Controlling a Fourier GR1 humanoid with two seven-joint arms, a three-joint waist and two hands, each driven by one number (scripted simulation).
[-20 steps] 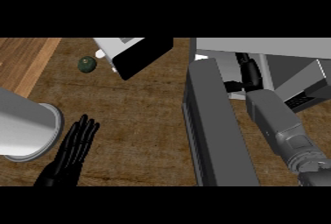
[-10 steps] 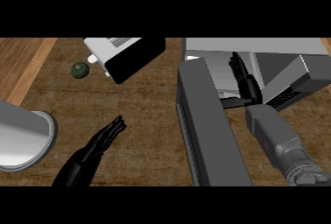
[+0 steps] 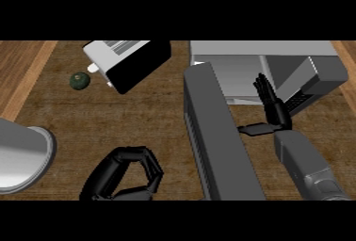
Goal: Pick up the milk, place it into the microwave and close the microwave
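The microwave (image 3: 264,52) stands at the upper right. Its dark grey door (image 3: 219,141) is swung open toward me and runs down the middle of the view. My right hand (image 3: 272,104) is open with straight fingers, held in front of the microwave's pale cavity (image 3: 240,80), right of the door. On the counter just left of the door, my left hand (image 3: 128,172) has its fingers curled and holds nothing. I cannot make out the milk carton; my right hand and forearm hide part of the cavity.
A white and black toaster (image 3: 122,59) lies at the upper left, with a small dark green fruit (image 3: 80,80) beside it. A large grey round vessel (image 3: 21,160) sits at the left edge. The wooden counter (image 3: 104,117) spreads between them.
My left hand has gone from straight fingers to curled ones and moved right, toward the door. The right hand has drawn back a little from the cavity.
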